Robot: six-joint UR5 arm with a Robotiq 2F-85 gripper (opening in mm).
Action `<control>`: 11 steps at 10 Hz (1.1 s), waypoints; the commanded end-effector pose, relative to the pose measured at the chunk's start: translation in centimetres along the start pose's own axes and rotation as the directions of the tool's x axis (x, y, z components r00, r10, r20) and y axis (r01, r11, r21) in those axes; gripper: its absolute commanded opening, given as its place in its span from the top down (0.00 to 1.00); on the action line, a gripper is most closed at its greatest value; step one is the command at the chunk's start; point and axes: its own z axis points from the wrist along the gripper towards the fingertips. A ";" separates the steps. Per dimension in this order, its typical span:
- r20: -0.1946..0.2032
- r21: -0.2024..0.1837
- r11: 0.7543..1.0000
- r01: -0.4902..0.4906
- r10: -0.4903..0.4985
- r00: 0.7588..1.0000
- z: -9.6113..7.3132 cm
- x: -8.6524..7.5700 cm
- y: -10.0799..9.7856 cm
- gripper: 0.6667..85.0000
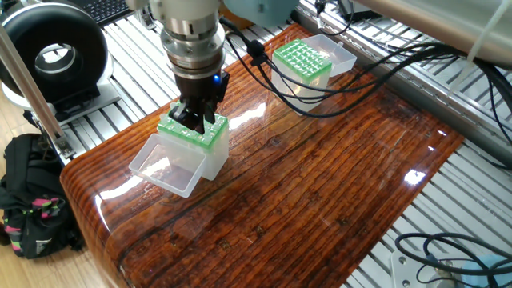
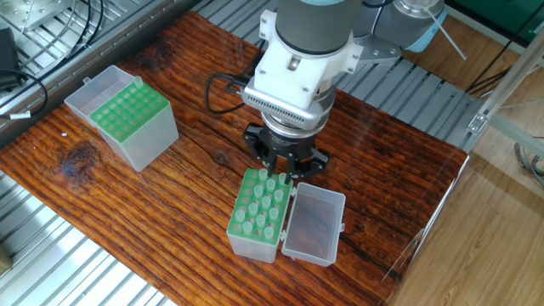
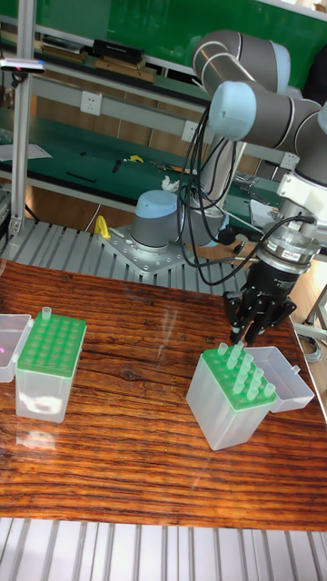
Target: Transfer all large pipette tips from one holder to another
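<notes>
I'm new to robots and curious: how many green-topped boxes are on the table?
2. One box sits right below the gripper, its lid open, with pipette tips standing in it. The other box stands apart, across the tabletop. None seems hidden.

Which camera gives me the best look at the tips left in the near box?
The other fixed view: it looks down on the tips, each separate in the green rack. The tall fixed view shows them side-on. In one fixed view the tool hides most of them.
</notes>
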 end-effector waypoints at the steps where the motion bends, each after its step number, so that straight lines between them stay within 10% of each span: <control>1: 0.013 -0.015 1.000 -0.004 0.004 1.000 0.3 -0.2 0.3 0.62; 11: 0.015 0.016 1.000 -0.005 0.004 1.000 0.9 0.2 0.5 0.63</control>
